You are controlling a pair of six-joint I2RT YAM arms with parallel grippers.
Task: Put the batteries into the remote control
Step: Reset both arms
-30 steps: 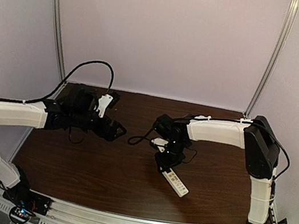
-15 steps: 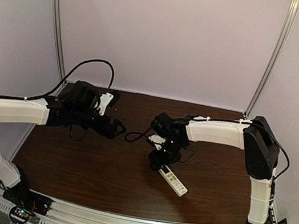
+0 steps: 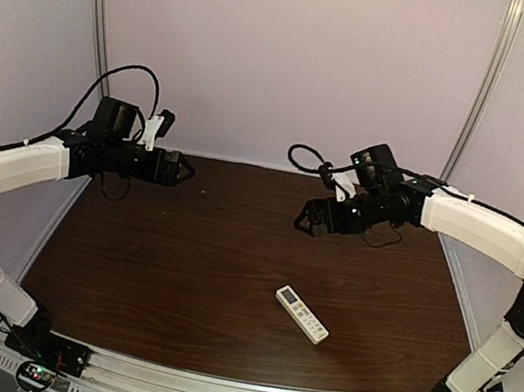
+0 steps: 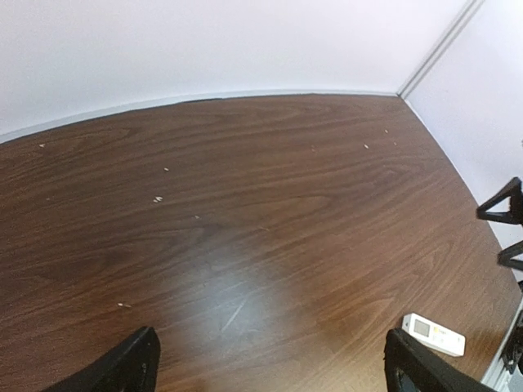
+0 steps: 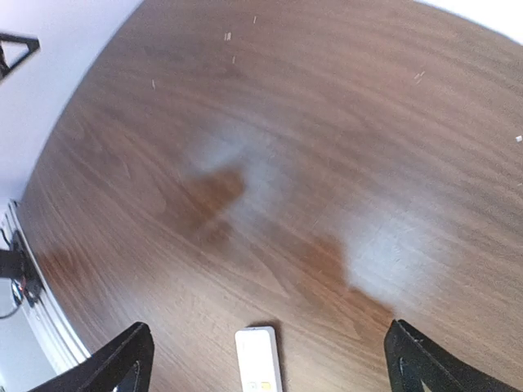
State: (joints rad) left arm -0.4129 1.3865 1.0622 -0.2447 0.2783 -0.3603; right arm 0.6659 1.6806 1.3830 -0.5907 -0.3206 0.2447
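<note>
The jaws of the right arm point(image 3: 470, 225) had sprung apart and lifted away empty; the left arm point(image 3: 12, 172) held its jaws apart too. Well below both, the remote control point(image 3: 302, 315) lay alone on the table point(image 3: 146, 277), no batteries visible, so loading was probably finished.

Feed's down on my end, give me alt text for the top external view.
A slim white rectangular plastic remote control lies face up and alone, set diagonally on the dark brown wooden table toward the near edge. The left gripper and right gripper hover apart above the far half, neither holding anything; no batteries show.
</note>
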